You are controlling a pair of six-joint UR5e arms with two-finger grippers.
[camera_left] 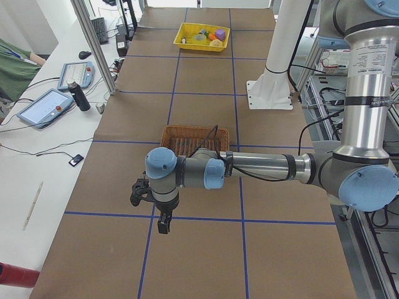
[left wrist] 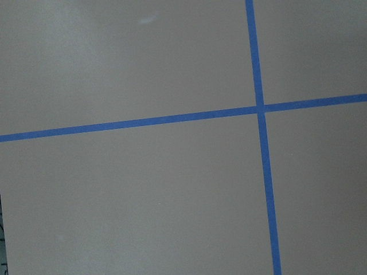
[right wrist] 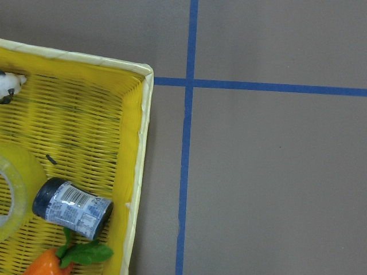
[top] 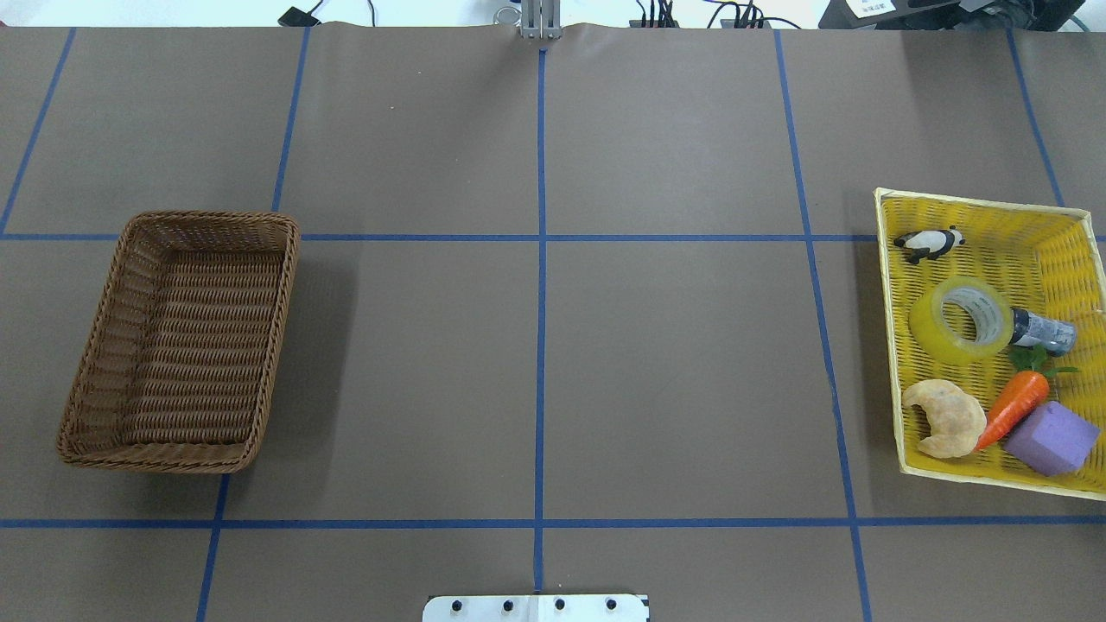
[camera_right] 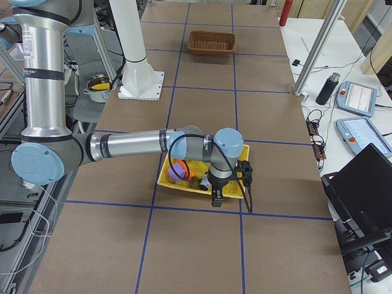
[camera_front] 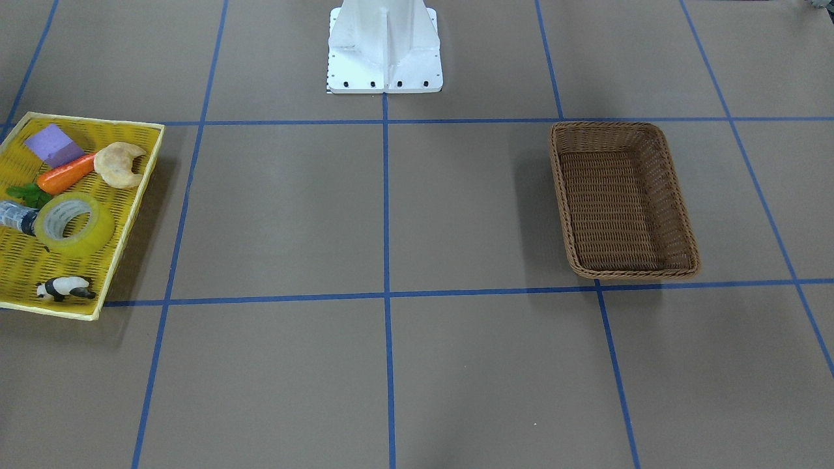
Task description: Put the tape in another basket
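The tape [top: 961, 320], a yellow translucent roll, lies in the yellow mesh tray [top: 890, 328] at the table's right; it also shows in the front view [camera_front: 73, 223] and at the right wrist view's left edge [right wrist: 10, 195]. The brown wicker basket [top: 272, 345] stands empty at the left, but at the right in the front view [camera_front: 560, 189]. My right gripper [camera_right: 216, 199] hangs over the tray's outer edge; I cannot tell whether it is open or shut. My left gripper [camera_left: 163, 225] hangs above bare table beyond the basket [camera_left: 187, 132]; I cannot tell its state either.
The tray also holds a panda figure [top: 929, 244], a small bottle [top: 1041, 330] touching the tape, a carrot [top: 1011, 406], a croissant [top: 946, 417] and a purple block [top: 1050, 439]. The white robot base [camera_front: 384, 45] stands mid-table at the robot's side.
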